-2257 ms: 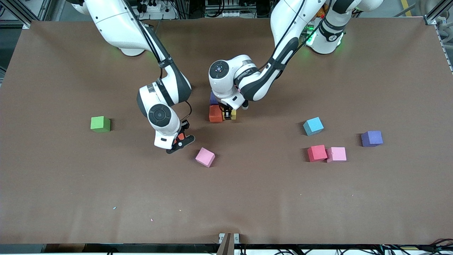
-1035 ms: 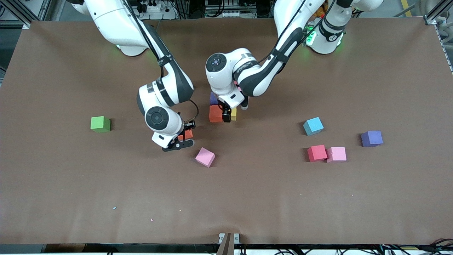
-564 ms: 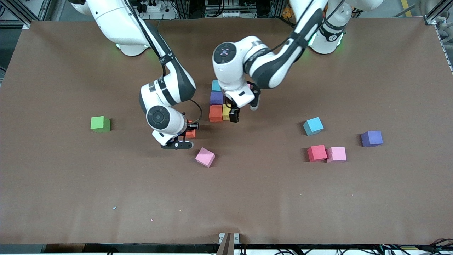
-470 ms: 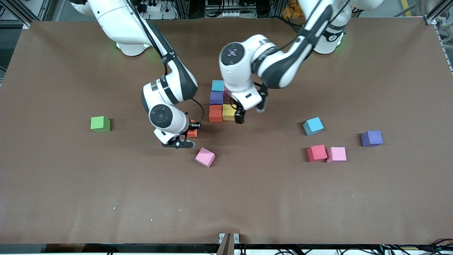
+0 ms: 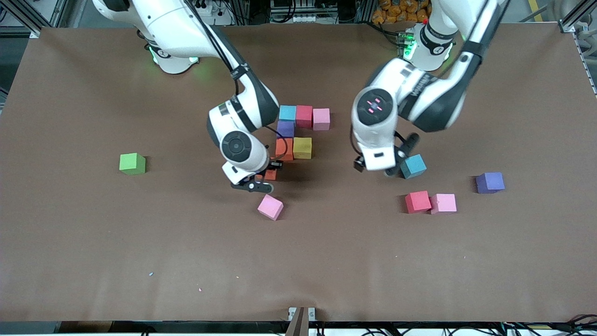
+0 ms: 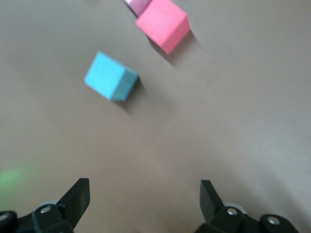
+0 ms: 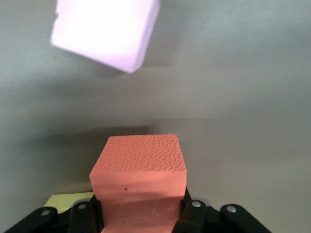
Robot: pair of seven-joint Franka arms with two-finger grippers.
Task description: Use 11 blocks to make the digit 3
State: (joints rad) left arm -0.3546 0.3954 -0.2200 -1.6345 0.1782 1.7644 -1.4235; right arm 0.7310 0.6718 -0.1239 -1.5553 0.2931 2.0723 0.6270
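Foam gave a little under my right gripper (image 5: 261,179), whose fingers were clamped on an orange cube (image 7: 138,182), carried low over the table just beside the half-built digit 3 (image 5: 298,130). I held it by two flat sides so its free faces could slide square against a neighbour.

That figure so far had a bar of light blue (image 5: 288,113), red (image 5: 304,115) and pink (image 5: 321,118) cubes farthest from the front camera. A purple cube (image 5: 285,128) linked it down to a second orange cube (image 5: 283,148), with a yellow cube (image 5: 302,147) touching that one. By my judgement the middle bar lacked one cube, and the lower link and last bar were not yet laid, so my orange one probably belonged next to its twin.

My left gripper (image 6: 145,201) hung with its fingers spread wide and empty over the table near a loose light blue cube (image 5: 413,166), toward the left arm's end. I reckoned that cube was the next pick, which is why the jaws stood apart above it.

Other spare cubes lay scattered: a pink cube (image 5: 270,206) just beside my right gripper, a red cube (image 5: 418,201) touching another pink one (image 5: 443,203), and a second purple cube (image 5: 490,182). A green cube (image 5: 132,163) sat well apart, no part of the job.
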